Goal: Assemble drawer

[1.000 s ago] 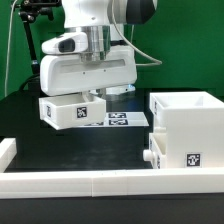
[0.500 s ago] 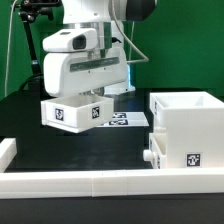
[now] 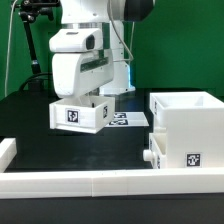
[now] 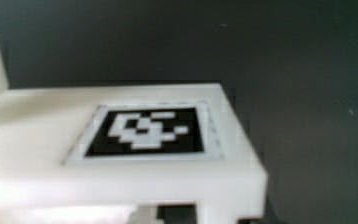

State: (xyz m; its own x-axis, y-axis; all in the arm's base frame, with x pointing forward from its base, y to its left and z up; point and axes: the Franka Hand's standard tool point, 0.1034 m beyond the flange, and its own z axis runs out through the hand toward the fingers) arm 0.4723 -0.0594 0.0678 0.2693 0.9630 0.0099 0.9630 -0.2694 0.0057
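Observation:
A small white drawer box (image 3: 80,113) with black marker tags hangs above the black table, left of centre in the exterior view. My gripper (image 3: 95,97) is shut on its top edge, and the fingers are mostly hidden by the hand and the box. In the wrist view the box's tagged white face (image 4: 149,132) fills the lower left of the frame. A larger white drawer housing (image 3: 188,125), open at the top, stands on the table at the exterior view's right. It has a small knob (image 3: 150,156) low on its left side.
The marker board (image 3: 127,120) lies flat on the table behind the held box. A low white wall (image 3: 100,184) runs along the front edge, with a raised end (image 3: 6,150) at the exterior view's left. A green backdrop stands behind.
The held box has moved toward the exterior view's right and turned, so its tagged face now points more squarely at the camera. The arm's hand turned with it. The housing has not moved.

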